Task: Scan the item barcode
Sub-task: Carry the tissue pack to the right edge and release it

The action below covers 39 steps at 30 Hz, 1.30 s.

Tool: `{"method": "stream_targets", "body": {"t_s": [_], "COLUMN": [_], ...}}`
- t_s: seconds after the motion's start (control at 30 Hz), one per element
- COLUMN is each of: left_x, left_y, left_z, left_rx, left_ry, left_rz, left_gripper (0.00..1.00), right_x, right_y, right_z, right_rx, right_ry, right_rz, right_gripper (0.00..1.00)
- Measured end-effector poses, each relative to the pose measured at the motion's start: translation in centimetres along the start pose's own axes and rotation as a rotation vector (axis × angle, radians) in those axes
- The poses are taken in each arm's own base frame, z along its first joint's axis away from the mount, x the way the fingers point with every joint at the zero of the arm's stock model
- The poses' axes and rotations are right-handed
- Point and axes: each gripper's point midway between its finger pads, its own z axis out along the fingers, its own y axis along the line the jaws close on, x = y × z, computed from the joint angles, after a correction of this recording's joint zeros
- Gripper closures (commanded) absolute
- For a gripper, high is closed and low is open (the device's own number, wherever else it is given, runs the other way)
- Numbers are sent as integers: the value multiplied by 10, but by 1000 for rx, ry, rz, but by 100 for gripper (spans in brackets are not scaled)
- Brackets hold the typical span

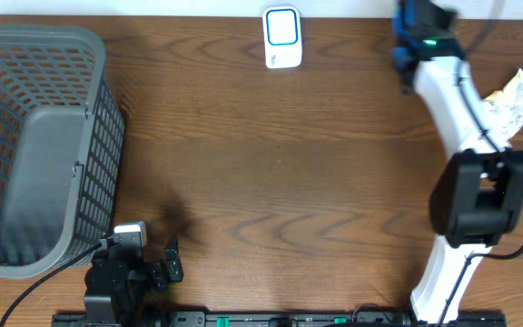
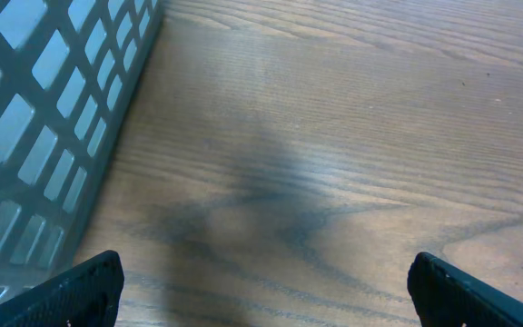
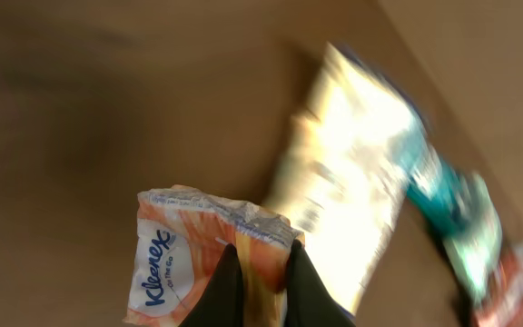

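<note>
Pinching an orange-and-white plastic Kleenex tissue pack by its edge with the right gripper, jaws pressed together on the wrapper. Hangs over the brown wooden table, with a crinkly pale-yellow snack bag and a teal packet blurred beneath. Looks like scan done, putting down not yet: white-and-blue box-shaped scanner sits at the table's far edge, off to one side of the arm. Leaves setting the pack, its barcode nowhere visible, down on the right side of the table. Shows left gripper spread wide and empty beside grey mesh plastic basket
</note>
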Motion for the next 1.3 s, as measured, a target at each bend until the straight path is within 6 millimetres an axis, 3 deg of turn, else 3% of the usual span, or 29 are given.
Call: {"method": "stream_targets", "body": {"t_s": [0.13,0.27,0.37,0.53,0.57,0.67,0.7,0.8,0.93,1.07,1.17,1.3], "left_x": [0,0,0,0,0,0,0,0,0,0,0,0], "left_y": [0,0,0,0,0,0,0,0,0,0,0,0], "left_z": [0,0,0,0,0,0,0,0,0,0,0,0], "left_rx": [0,0,0,0,0,0,0,0,0,0,0,0], "left_ry": [0,0,0,0,0,0,0,0,0,0,0,0], "left_rz": [0,0,0,0,0,0,0,0,0,0,0,0], "left_gripper": [0,0,0,0,0,0,0,0,0,0,0,0], "right_x": [64,122,144,158,159,162,163,158,123,56,15,8], "right_y": [-64,-108,-131,-158,-163,-175,-179,-180,-174,-170,-172,-177], "right_z": [56,73,77,86,88,91,91,88,63,1,-58,-121], "right_rx": [168,307,384,467,479,508,512,472,306,-18,-256,-439], "right_ry": [206,369,421,436,436,442,450,465,432,304,195,137], "right_rz": [130,237,346,488,508,540,540,520,550,659,679,625], "right_gripper": [99,99,99,98,84,30,1,1,1,1,1,1]}}
